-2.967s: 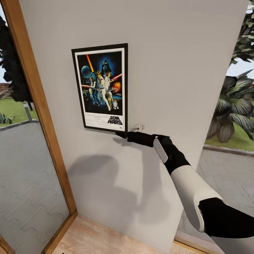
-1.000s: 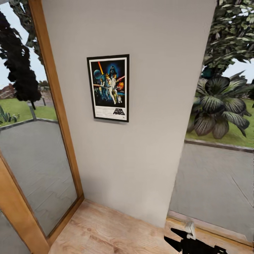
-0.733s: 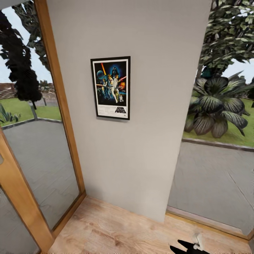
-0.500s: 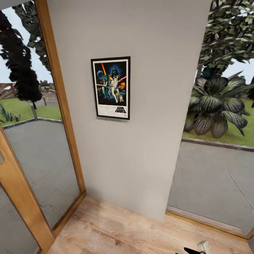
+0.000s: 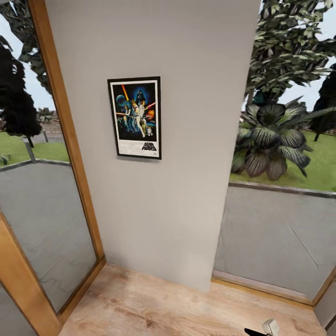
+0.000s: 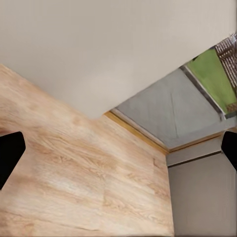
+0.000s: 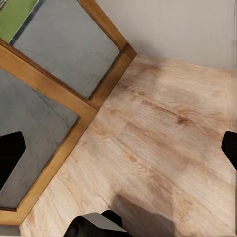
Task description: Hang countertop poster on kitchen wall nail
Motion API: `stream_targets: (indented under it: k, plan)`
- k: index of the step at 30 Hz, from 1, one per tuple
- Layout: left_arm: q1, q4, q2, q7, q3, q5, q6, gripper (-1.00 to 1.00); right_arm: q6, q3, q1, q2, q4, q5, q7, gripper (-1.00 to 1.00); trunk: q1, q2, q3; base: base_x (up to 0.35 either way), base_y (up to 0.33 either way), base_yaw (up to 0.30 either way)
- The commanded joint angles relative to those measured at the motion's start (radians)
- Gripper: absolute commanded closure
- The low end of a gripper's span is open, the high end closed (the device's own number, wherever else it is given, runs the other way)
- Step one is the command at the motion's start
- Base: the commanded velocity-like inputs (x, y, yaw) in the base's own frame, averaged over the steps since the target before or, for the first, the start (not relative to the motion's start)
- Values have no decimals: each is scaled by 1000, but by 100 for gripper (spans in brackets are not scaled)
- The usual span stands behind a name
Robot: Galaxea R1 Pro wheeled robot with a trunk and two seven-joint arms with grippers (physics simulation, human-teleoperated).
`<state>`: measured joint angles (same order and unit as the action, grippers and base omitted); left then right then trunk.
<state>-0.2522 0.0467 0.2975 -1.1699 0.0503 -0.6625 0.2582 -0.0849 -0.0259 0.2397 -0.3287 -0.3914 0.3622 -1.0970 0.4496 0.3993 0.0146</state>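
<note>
The black-framed Star Wars poster (image 5: 135, 118) hangs flat and upright on the pale wall (image 5: 186, 140), with nothing touching it. A small end of my right arm (image 5: 263, 328) pokes into the head view's bottom edge, far below the poster. In the left wrist view my left gripper (image 6: 118, 153) is open over the wooden floor, its dark fingers (image 6: 10, 157) spread wide. In its own wrist view my right gripper (image 7: 118, 150) is open too, fingers (image 7: 10, 154) wide apart above the floor. The kitchen countertop is out of view.
A wooden-framed glass door (image 5: 70, 154) stands left of the wall panel, and a tall window (image 5: 280, 210) to its right shows paving and plants. Light wooden floor (image 5: 163, 308) lies below. A dark grey panel (image 6: 202, 197) stands near the left gripper.
My right arm has dropped from the poster's lower right corner to the bottom edge of the head view. The camera has drawn back and shifted. The poster stays on the wall.
</note>
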Motion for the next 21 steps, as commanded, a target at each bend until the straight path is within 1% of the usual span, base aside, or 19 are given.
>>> stream_targets:
  k: [1,10,13,16,21]
  plan:
    - [0,-1,0,-2,5,5,6,-100,-9,-3,1,0,2,1,-1,-100,0,1,1,0,0,-260]
    - [-1,-1,0,-2,4,5,6,-100,-9,-4,0,0,2,1,-1,-100,0,1,10,0,0,-265]
    - [0,-2,0,-2,5,6,7,-100,-9,-4,1,0,2,1,-1,-100,0,1,13,-83,0,-267]
    - [0,-2,-5,-2,6,5,7,-100,-9,-3,1,0,2,1,-1,-100,0,1,16,-268,13,-266]
    - [0,-2,-6,-2,7,4,7,-100,-9,-4,0,0,2,1,-1,-100,0,1,21,-319,60,-262]
